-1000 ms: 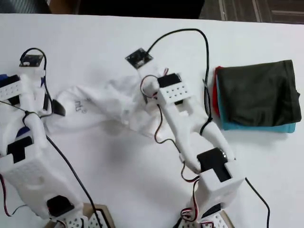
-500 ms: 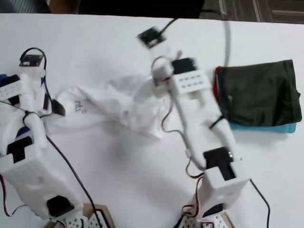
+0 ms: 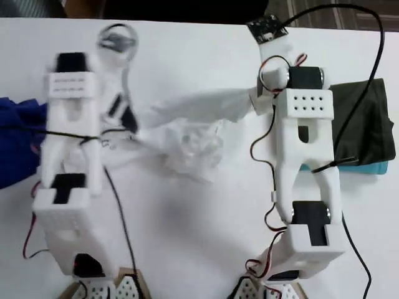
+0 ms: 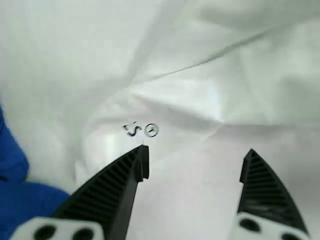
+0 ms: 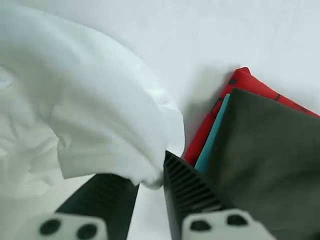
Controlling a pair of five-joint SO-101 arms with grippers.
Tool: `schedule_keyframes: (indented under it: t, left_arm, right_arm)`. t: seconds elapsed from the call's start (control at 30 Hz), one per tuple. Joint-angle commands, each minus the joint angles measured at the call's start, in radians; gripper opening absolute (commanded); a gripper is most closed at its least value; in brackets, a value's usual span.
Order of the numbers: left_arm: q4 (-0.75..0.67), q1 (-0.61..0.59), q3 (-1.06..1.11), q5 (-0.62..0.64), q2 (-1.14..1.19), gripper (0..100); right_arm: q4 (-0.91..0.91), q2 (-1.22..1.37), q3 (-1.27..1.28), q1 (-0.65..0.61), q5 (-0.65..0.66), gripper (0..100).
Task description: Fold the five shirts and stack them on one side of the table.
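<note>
A crumpled white shirt [image 3: 187, 134] lies mid-table, one edge pulled up and to the right. My right gripper [image 3: 257, 99] is shut on that edge [image 5: 125, 135], close to the folded stack [image 3: 349, 121]. The stack has a dark green shirt [image 5: 270, 150] on top, with a teal one [image 5: 215, 140] and a red one [image 5: 240, 82] under it. My left gripper [image 3: 126, 121] hangs open over the shirt's left end, its fingers [image 4: 132, 172] spread above the cloth near a small print [image 4: 142, 130]. A blue shirt [image 3: 19, 140] lies bunched at the left edge.
Black cables loop from both arms over the far part of the table [image 3: 187, 50]. The near half of the white table lies bare between the two arm bases. The blue cloth [image 4: 15, 195] is close beside my left gripper.
My right arm swung right and away with the white shirt's edge, stretching it toward the stack. My left arm moved in from the left edge to the shirt's left end. The rest of the shirt stayed about where it was.
</note>
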Motion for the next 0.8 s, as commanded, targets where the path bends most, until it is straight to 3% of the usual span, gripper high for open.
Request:
schedule_keyframes:
  t: [0.0,0.17,0.5,0.57,0.67,0.77]
  left_arm:
    - [-0.055,0.110,0.001,-0.006,-0.005,31]
    - [-0.157,0.216,0.079,-0.006,-0.005,31]
    - [-0.302,0.229,0.234,-0.005,-0.005,31]
    - [-0.345,0.229,0.277,-0.006,-0.005,26]
    - [-0.377,0.218,0.320,-0.006,-0.006,4]
    - [-0.359,0.176,0.335,-0.006,-0.014,5]
  right_arm:
    - [-0.062,-0.065,0.008,-0.004,0.006,2.0]
    - [-0.125,-0.065,0.040,-0.004,0.006,2.0]
    - [-0.156,-0.067,0.038,0.005,0.008,2.0]
    - [-0.156,-0.067,0.038,0.012,0.008,2.0]
    - [-0.163,-0.067,0.038,0.022,0.008,2.0]
    - [-0.170,-0.065,0.040,0.033,0.008,2.0]
